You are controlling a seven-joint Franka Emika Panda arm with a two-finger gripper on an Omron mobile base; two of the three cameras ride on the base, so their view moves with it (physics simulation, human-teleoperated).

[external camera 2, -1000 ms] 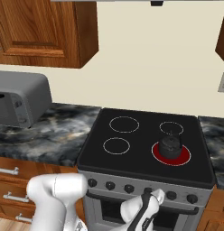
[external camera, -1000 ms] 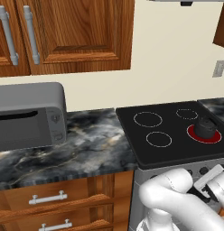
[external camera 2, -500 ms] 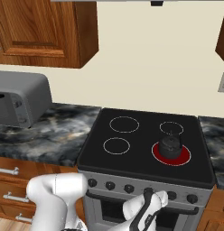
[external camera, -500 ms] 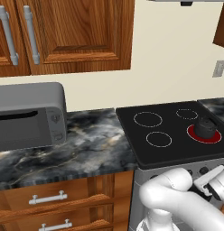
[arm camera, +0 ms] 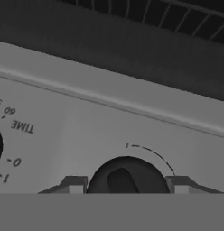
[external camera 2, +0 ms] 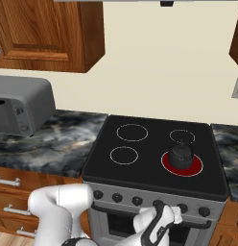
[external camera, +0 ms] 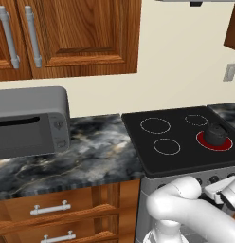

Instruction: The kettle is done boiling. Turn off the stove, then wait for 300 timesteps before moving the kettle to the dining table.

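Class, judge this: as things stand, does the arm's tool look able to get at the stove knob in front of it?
Probably yes: the tool sits right at the knob, one finger on each side, with nothing between them.

The dark marbled counter (external camera: 98, 154) ran under the wood cabinets and carried a grey boxy microwave (external camera: 29, 121) at its left end. Set into it, the stove (external camera 2: 154, 156) had a black glass top with four burner rings. The kettle (external camera 2: 181, 154) sat on the front right ring, which glowed red beneath it; the other three rings were bare.
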